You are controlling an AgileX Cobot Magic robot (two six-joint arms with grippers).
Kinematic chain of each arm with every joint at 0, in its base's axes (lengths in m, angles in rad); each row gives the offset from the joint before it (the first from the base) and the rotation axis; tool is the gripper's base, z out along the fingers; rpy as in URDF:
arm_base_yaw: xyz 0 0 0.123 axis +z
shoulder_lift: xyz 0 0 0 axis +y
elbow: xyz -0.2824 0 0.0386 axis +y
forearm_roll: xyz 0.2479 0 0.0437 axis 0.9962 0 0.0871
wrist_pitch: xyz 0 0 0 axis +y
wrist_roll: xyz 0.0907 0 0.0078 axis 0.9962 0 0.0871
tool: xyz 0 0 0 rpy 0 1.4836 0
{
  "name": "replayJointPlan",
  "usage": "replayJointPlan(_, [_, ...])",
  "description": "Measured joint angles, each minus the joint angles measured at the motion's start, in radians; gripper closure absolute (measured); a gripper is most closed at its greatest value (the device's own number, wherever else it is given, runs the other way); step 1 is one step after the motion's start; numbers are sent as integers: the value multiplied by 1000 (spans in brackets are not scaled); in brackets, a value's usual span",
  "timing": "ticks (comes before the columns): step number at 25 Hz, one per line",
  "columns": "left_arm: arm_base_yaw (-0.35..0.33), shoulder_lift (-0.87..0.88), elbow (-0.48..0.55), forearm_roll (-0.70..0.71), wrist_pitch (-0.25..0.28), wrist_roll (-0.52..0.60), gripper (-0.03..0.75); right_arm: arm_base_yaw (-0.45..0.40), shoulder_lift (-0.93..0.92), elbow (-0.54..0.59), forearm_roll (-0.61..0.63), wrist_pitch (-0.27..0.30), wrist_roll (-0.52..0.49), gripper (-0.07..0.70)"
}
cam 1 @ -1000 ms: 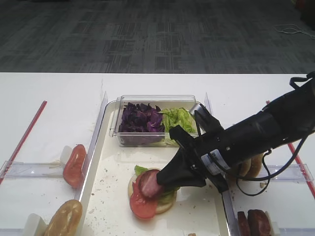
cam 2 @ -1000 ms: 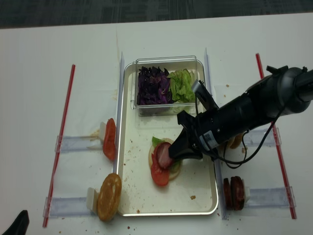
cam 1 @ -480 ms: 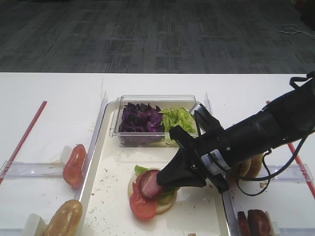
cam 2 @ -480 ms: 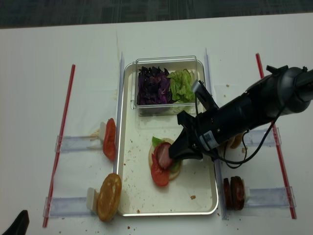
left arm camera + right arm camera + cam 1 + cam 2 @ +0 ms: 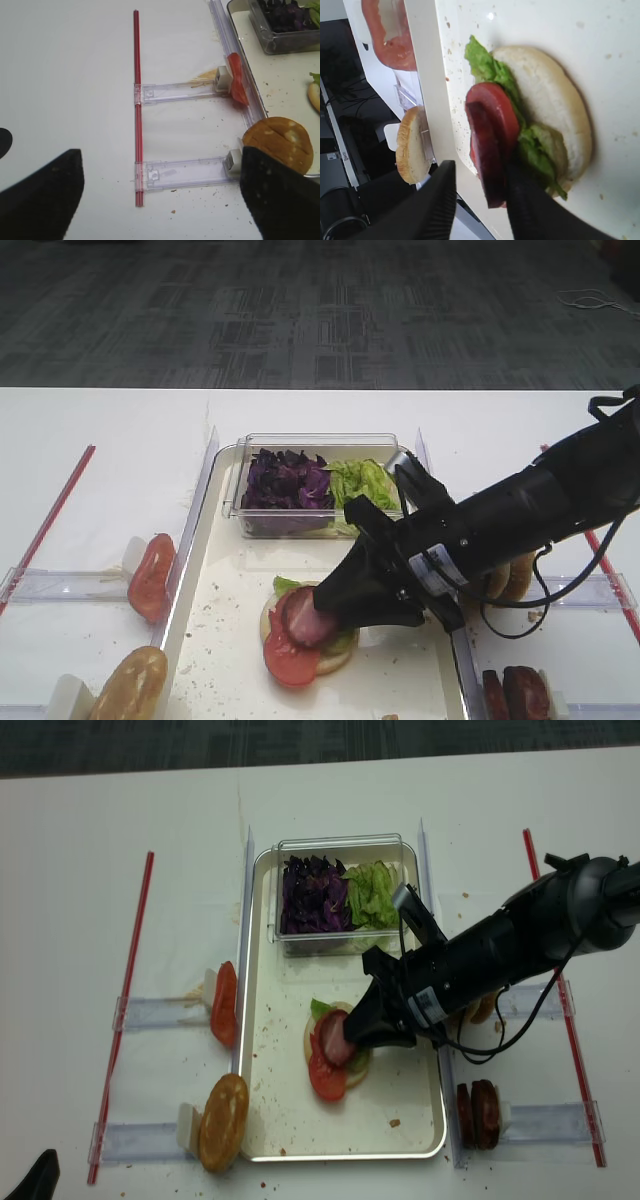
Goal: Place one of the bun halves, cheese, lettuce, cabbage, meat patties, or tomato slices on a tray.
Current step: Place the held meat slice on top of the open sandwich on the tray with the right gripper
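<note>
Where the long white-silver tray (image 5: pixel 262 1120) runs from twelve to six o'clock down the middle of the table, the right arm reaches in from three o'clock, and its right gripper (image 5: pixel 352 1038) sits low over the half-built burger near the tray's centre. That burger is a pale bun half (image 5: pixel 555 105) lying cut face up, lettuce (image 5: pixel 492 72) spilling out at its twelve o'clock edge, and a tomato slice (image 5: pixel 326 1077) hanging off toward six o'clock.

In the overhead view the meat patty (image 5: pixel 487 150) lies at nine o'clock from the wrist, right at the fingertips. It stands on edge against the tomato, not flat, so its broad face looks sideways and its long axis runs along the reach of the fingers. In the wrist view one dark finger (image 5: pixel 530 210) presses its near side while the other (image 5: pixel 427 210) stands apart from it, so the jaws look partly spread with the patty between them and touching only one. I judge the grip to be loosening; whether the patty is fully free I cannot tell.

The coming move turns on that tilt: the patty needs to tip toward the bun and settle flat, and it may roll off toward the tomato side instead.

The left gripper (image 5: pixel 160 192) hangs well away at nine o'clock over bare table, fingers wide apart, beside a glossy brown bun top (image 5: pixel 279 142) in its clear holder, so the right arm is the nearer one
</note>
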Motion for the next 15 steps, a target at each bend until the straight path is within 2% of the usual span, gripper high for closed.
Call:
replayJointPlan(4, [0,0,0,0,0,0,99,0,0,0,0,0,0,237])
replayJointPlan(7, [0,0,0,0,0,0,99,0,0,0,2,0,-4,174])
replayJointPlan(10, [0,0,0,0,0,0,99,0,0,0,4,0,-6,140])
replayJointPlan(15, [0,0,0,0,0,0,99,0,0,0,14,-6,-12,128])
